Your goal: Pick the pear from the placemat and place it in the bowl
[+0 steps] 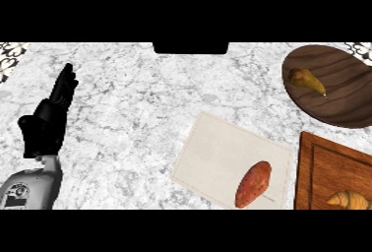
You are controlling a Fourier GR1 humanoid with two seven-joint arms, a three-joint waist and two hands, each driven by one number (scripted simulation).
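Your left hand (45,118) rests open, fingers straight, holding nothing. The pear (306,80) already lies in the bowl (347,101), well off to that hand's right, narrow end pointing away from it.

counter (145,98): smooth white marble, grey veins; bowl (341,98): dark wood, visible grain, matt; placemat (218,157): cream, cloth-like, matt; tray (327,167): reddish-brown wood; left hand (45,120): black, matt.
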